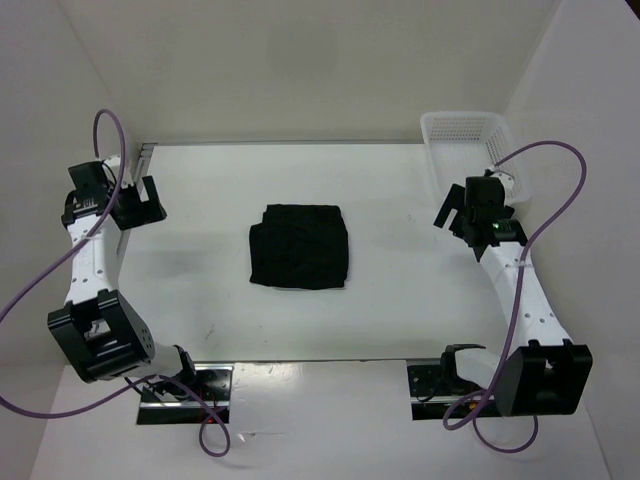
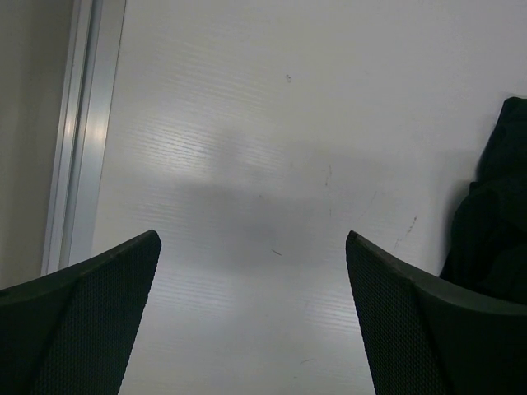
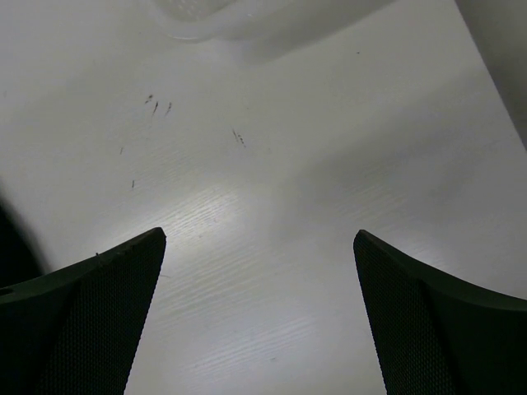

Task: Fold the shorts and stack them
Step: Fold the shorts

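Left gripper (image 1: pixel 138 205), jaws spread wide and holding nothing, hangs over the left side of the table (image 1: pixel 200 290). Its wrist view shows only bare surface between the fingers, with the shorts (image 1: pixel 300 245) just entering at the right edge of that view. Right gripper (image 1: pixel 450 212), likewise spread and empty, hangs over the right side, close in front of the basket (image 1: pixel 465 128). The shorts lie between the two, at the table's centre, as a compact black packet, nearly square, so I read no clear long axis. They sit inward from each gripper, well apart from both, and I judge neither arm clearly nearer. The basket stands at the far right corner, and I see no garment in the part the right arm leaves uncovered.
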